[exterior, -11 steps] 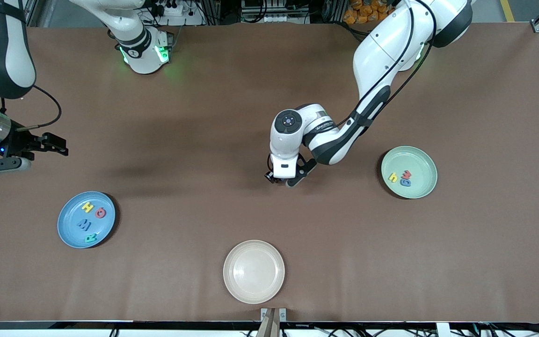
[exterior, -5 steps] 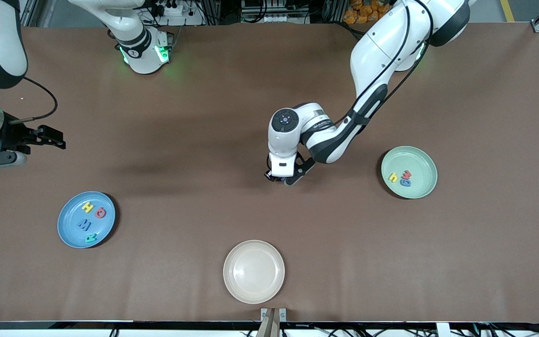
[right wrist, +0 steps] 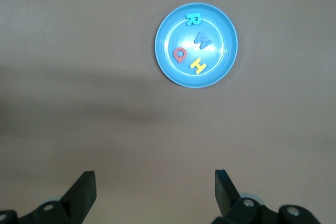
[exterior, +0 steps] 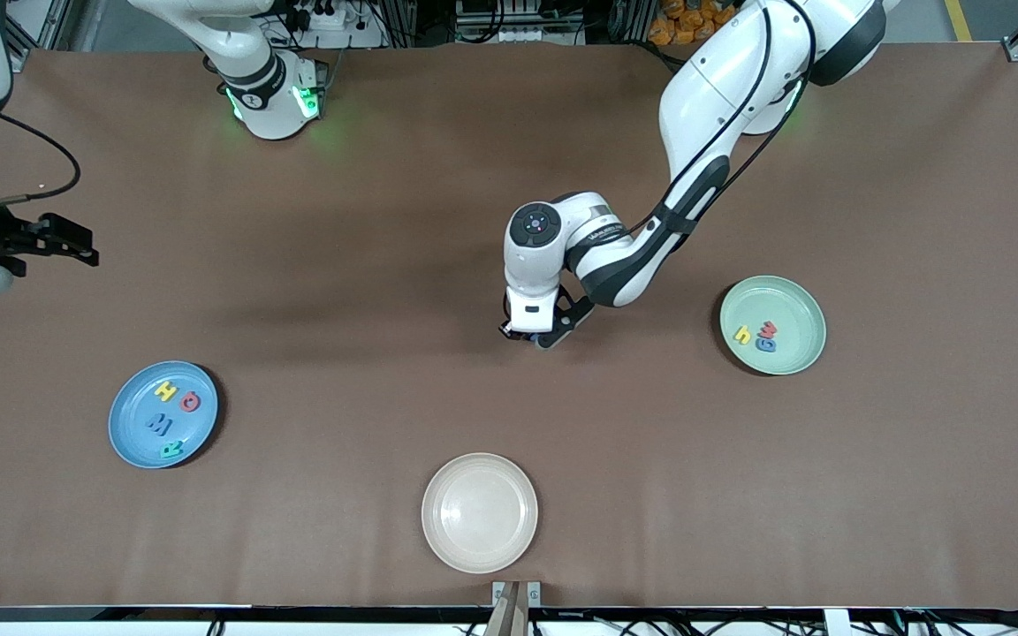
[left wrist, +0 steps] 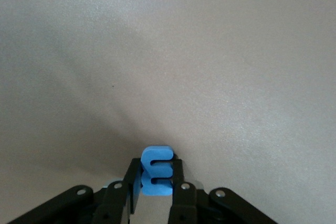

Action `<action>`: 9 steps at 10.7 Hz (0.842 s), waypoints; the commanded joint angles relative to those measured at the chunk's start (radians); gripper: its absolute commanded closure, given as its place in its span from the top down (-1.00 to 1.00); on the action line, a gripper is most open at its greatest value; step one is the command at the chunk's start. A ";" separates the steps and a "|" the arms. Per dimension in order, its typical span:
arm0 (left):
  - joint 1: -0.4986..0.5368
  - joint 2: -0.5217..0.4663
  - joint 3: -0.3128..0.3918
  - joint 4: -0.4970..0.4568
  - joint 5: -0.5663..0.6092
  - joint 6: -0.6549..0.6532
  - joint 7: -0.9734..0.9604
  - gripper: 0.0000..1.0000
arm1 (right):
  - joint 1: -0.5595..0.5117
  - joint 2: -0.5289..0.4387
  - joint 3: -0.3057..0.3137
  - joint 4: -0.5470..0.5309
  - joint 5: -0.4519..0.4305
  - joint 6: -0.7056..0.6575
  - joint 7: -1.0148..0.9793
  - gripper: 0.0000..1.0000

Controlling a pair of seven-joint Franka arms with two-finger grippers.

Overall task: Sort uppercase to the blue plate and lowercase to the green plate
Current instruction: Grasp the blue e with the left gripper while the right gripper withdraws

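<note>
1. Lowercase blue m sits at the middle of the desk, now clamped in the left claw, which has just closed.
2. Green plate, near the left arm's end, likely comes next.
3. Right claw, fingers apart, is still rising and drawing back toward its desk edge.

left gripper: now clamped on blue m, shifted slightly toward right arm's end | right gripper: wide apart, retreats toward desk edge
</note>
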 commanded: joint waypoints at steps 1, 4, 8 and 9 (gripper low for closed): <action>-0.017 0.027 0.019 0.016 -0.004 0.023 0.004 -0.71 | 0.033 0.008 -0.019 0.099 -0.033 -0.058 0.012 1.00; -0.005 0.012 0.024 0.016 -0.001 -0.003 0.071 -0.82 | 0.030 -0.003 -0.018 0.165 -0.018 -0.125 0.012 1.00; 0.016 -0.011 0.019 0.042 -0.017 -0.144 0.231 -0.99 | 0.026 -0.038 -0.025 0.198 0.115 -0.210 0.014 1.00; 0.018 -0.019 0.017 0.042 -0.017 -0.166 0.261 -1.00 | 0.026 -0.038 -0.030 0.198 0.141 -0.205 0.014 1.00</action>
